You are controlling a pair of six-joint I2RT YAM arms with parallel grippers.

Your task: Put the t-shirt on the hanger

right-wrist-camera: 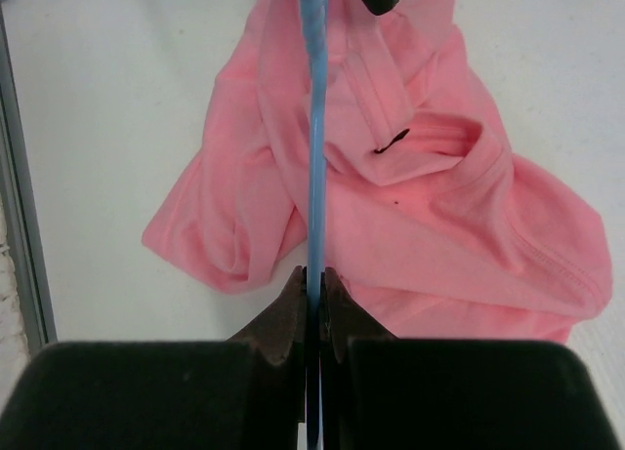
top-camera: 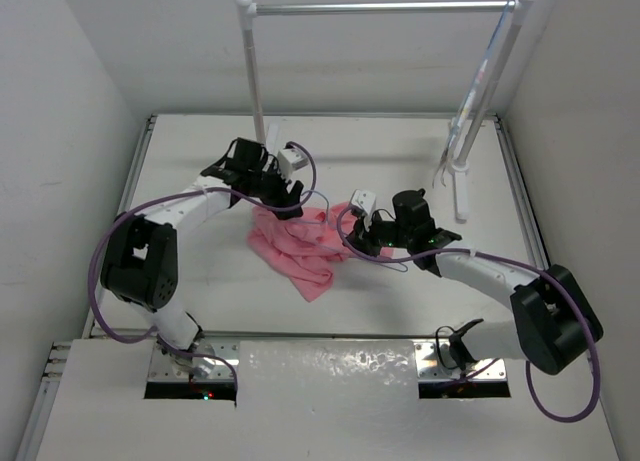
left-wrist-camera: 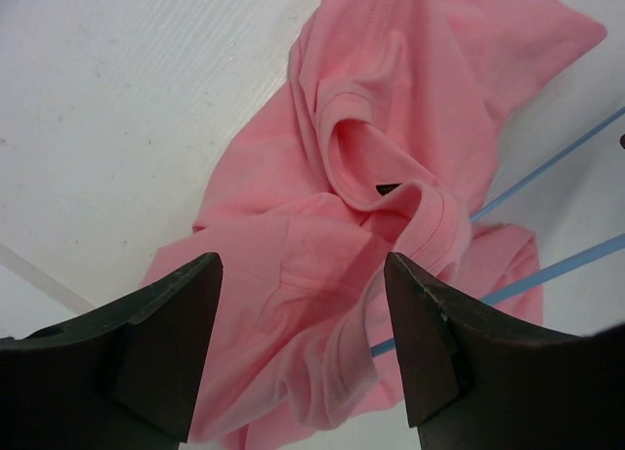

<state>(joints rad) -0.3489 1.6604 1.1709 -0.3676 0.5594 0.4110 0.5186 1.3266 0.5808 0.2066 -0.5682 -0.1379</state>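
The t-shirt (top-camera: 295, 243) is salmon pink, soft and crumpled into a heap at the middle of the white counter (top-camera: 190, 171). Its ribbed collar (left-wrist-camera: 430, 221) lies open and faces up, with stitched hems showing in the folds. A small dark tag (right-wrist-camera: 391, 143) sits inside the collar; it is too small to read any writing on it. In the top view the heap is widest at its far side and tapers to a point toward the near side, so its long axis runs roughly far to near.

The hanger (right-wrist-camera: 315, 128) is thin pale-blue wire. From the right tool (right-wrist-camera: 314, 274) it runs straight over the t-shirt, toward the left. The left wrist view shows 2 stretches of the wire slanting away at the t-shirt's edge.

The right tool is clamped on the wire, over the t-shirt's right part. The left tool (left-wrist-camera: 303, 265) hangs over the t-shirt's far-left part, its jaws wide apart and holding nothing.

A rack (top-camera: 380, 8) stands at the far edge.
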